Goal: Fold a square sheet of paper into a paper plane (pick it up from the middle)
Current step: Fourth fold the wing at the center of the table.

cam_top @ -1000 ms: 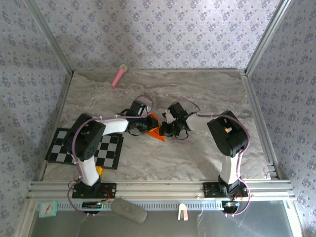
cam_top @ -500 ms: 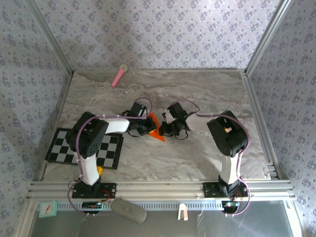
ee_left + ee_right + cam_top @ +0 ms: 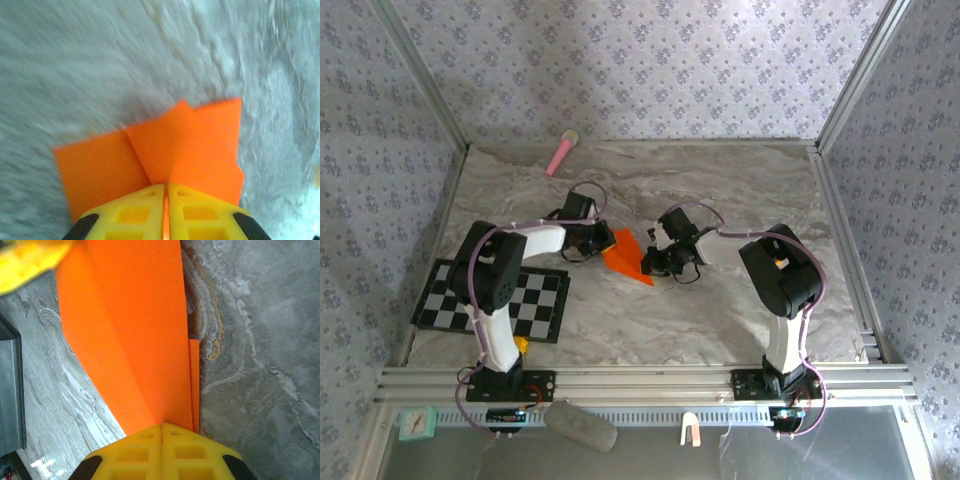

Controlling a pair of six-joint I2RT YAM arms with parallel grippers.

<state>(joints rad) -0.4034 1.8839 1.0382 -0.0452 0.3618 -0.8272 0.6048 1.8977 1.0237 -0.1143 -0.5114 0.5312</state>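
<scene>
Left pincer (image 3: 165, 200) was slightly open over one edge of the orange paper (image 3: 190, 145). Right pincer (image 3: 161, 432) was clamped shut on the opposite end. The paper, creased into a wedge with a centre fold, sat mid-table (image 3: 740, 190), between the two. It rested on the surface.

My read on doing this fold well: hold the right grip firm, pull evenly so the crease runs straight, no twist. Thin paper would likely tear or slip at the pads.

The pincers were close together, so a bump between them looked like the main risk. My wrist cables looped nearby too.

Pink stick (image 3: 561, 152) lay far back left. Checkered mat (image 3: 545, 305) was near-left, partly under my left arm. Both were well apart from the paper, not in the way.
</scene>
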